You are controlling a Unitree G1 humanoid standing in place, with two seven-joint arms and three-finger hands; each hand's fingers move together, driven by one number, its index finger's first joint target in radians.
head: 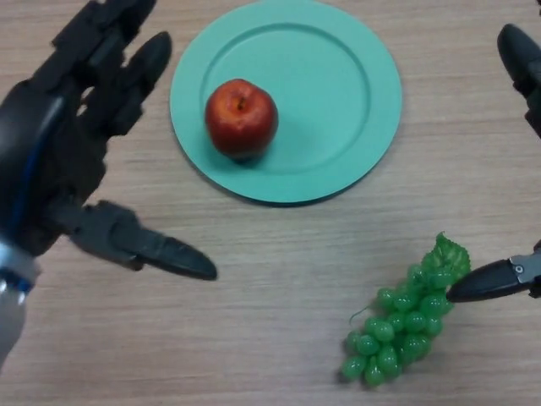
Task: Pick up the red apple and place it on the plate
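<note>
1. Red is already on teal: the red apple [242, 117] sits upright on the plate [355, 101], stem dimple up, on the plate's flat inner floor toward the robot's left side, inside the raised rim.

2. Your left hand [80, 161] hangs over the counter [279, 279] just beside the plate's left edge. Its fingers are spread and relaxed, the thumb reaching out toward the middle of the counter, and nothing is held. It is apart from the apple.

3. Your right hand [520, 59] shows only at the view's right edge: one dark fingertip near the top and another lower down, just beside the bunch of green grapes [406, 326]. It grips nothing that you can see, and the parts in view look straight, not curled.

4. Judged from how things lie, the placing step looks done. The apple rests on its target and no hand is on it, so what remains is the retreat.

5. The next move calls for care in clearance: draw the left hand back toward your side without sweeping its thumb or fingers across the plate rim, since a nudge could slide the plate or set the apple rolling.

6. Leave the grapes alone; they lie well apart from the plate and are no part of the job.
</note>
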